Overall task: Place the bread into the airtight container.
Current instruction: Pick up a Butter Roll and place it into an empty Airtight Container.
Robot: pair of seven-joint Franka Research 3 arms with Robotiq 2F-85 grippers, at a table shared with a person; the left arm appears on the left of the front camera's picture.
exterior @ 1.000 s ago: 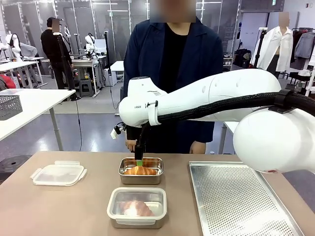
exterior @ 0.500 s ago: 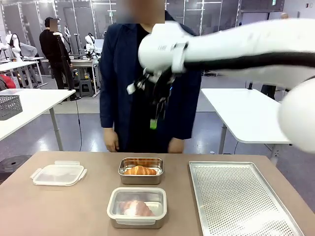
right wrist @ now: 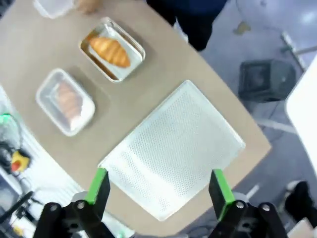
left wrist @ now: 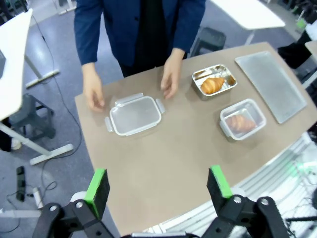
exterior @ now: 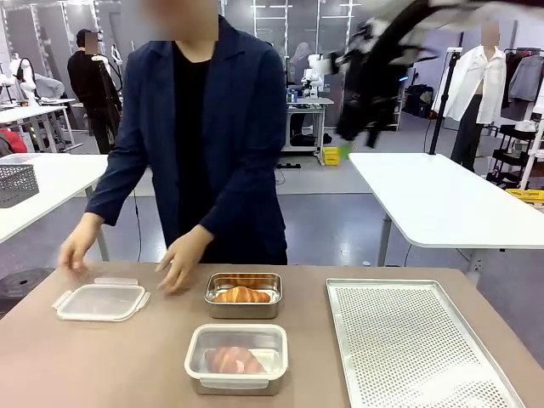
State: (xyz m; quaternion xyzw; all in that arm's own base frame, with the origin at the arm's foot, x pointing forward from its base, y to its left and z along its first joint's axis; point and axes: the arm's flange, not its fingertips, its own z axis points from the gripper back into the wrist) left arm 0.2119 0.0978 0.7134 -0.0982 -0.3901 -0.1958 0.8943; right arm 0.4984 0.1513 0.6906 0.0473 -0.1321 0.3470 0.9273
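- The tabletop [exterior: 127, 357] carries, from largest to smallest, a tray [exterior: 416, 348] on the robot's right, two containers in the middle, and a loose lid [exterior: 100, 301] on the left.
- The person leans over the far edge, one hand [exterior: 180, 263] just beside the far container [exterior: 244, 295] and the other hand [exterior: 76, 252] by the lid; a second ago the person stood upright behind the containers, hands low at the table edge.
- The right gripper [right wrist: 156, 191] hangs high above the tray with its fingers spread wide and nothing between them; a second ago it was down at the far container, over the bread.
- The left gripper [left wrist: 158, 186] is also spread and empty, well above the near edge of the tabletop.
- The bread [exterior: 242, 295], a croissant, lies in the open far container; the near container [exterior: 237, 358] holds another pastry, apparently under a clear lid, though glare makes that hard to confirm.
- The bread is judged light, soft and flaky: it would crush or shed crumbs under a hard squeeze, so a gentle hold across its thick middle suits best, avoiding the thin tips.
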